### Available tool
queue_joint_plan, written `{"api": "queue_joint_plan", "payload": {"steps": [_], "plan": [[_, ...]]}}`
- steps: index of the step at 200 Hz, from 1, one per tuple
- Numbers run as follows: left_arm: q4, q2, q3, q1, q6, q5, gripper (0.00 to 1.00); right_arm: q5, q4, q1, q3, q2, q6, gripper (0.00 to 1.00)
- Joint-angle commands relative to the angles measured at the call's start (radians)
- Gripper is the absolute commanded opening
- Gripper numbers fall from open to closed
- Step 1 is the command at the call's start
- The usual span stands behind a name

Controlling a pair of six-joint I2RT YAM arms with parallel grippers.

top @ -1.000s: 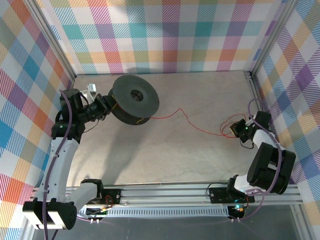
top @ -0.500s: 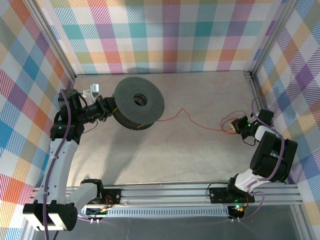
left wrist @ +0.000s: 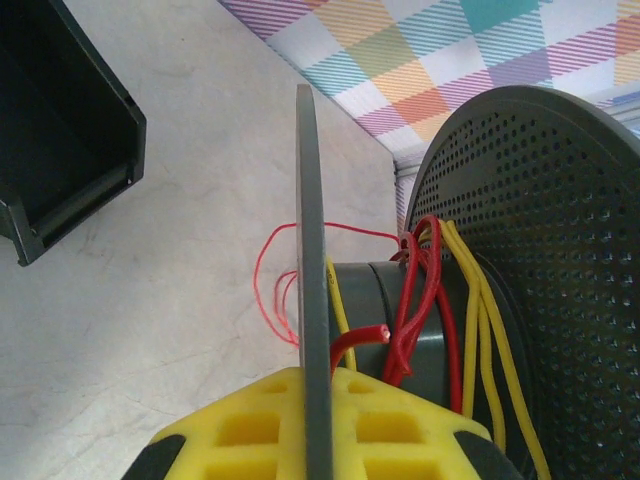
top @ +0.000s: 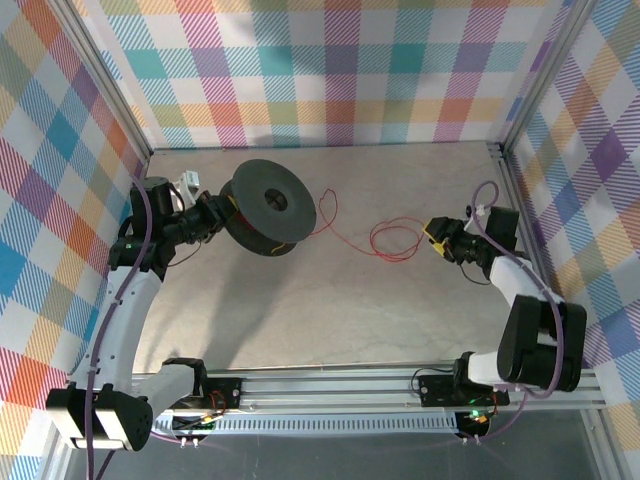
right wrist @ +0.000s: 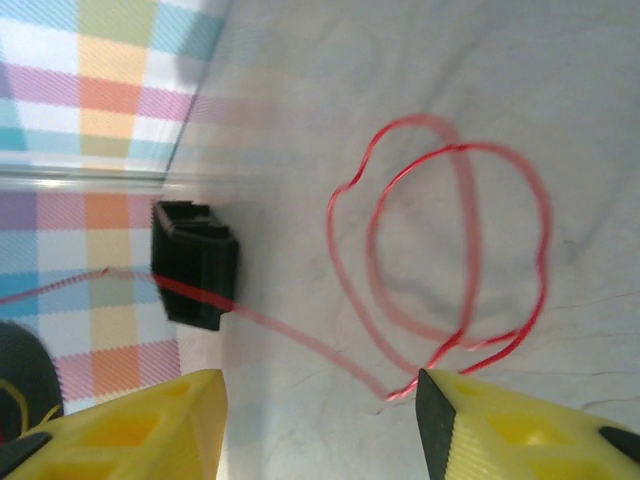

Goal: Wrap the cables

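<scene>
Left gripper fingers are clamped on the spool flange, far left. Right gripper fingers are apart, with red wire running loose between them, not pinched. Judged part done: slack loops lie on the table at mid-right, yet to wind. The left wrist view gives red and yellow turns on the hub. The top view gives the slack's run from spool to right gripper.

Red cables; dark grey spool; pastel plaid walls.
</scene>
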State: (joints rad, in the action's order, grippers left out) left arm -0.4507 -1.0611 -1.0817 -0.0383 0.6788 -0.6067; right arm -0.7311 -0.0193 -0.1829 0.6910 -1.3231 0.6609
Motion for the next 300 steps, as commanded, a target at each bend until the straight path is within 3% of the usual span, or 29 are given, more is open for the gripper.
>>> {"api": "queue_joint_plan", "payload": {"steps": [1, 53, 98, 110, 138, 161, 193, 245, 300], "plan": [[0.069, 0.028, -0.031, -0.012, -0.006, -0.021, 0.00, -0.055, 0.009, 0.030, -0.013, 0.092, 0.040, 0.59], [0.124, 0.050, -0.005, -0.036, 0.018, -0.062, 0.00, -0.144, 0.116, 0.194, 0.031, 0.146, 0.193, 0.70], [0.128, 0.077, -0.001, -0.061, 0.017, -0.074, 0.00, -0.220, 0.454, 0.312, 0.024, -0.005, 0.435, 0.69], [0.131, 0.081, 0.004, -0.065, 0.017, -0.077, 0.00, -0.214, 0.472, 0.348, 0.045, -0.036, 0.444, 0.66], [0.135, 0.083, 0.009, -0.074, 0.022, -0.085, 0.00, -0.172, 0.388, 0.398, 0.112, -0.082, 0.308, 0.62], [0.123, 0.087, 0.008, -0.079, 0.031, -0.099, 0.00, -0.040, 0.207, 0.450, 0.167, -0.074, -0.020, 0.58], [0.113, 0.095, 0.009, -0.082, 0.054, -0.130, 0.00, 0.096, 0.401, 0.494, 0.074, -0.041, -0.255, 0.54], [0.146, 0.111, 0.026, -0.093, 0.110, -0.187, 0.00, 0.119, 0.564, 0.533, 0.087, -0.132, -0.336, 0.54], [0.155, 0.111, 0.031, -0.099, 0.131, -0.215, 0.00, 0.151, 0.744, 0.587, 0.069, -0.197, -0.376, 0.63]]}}
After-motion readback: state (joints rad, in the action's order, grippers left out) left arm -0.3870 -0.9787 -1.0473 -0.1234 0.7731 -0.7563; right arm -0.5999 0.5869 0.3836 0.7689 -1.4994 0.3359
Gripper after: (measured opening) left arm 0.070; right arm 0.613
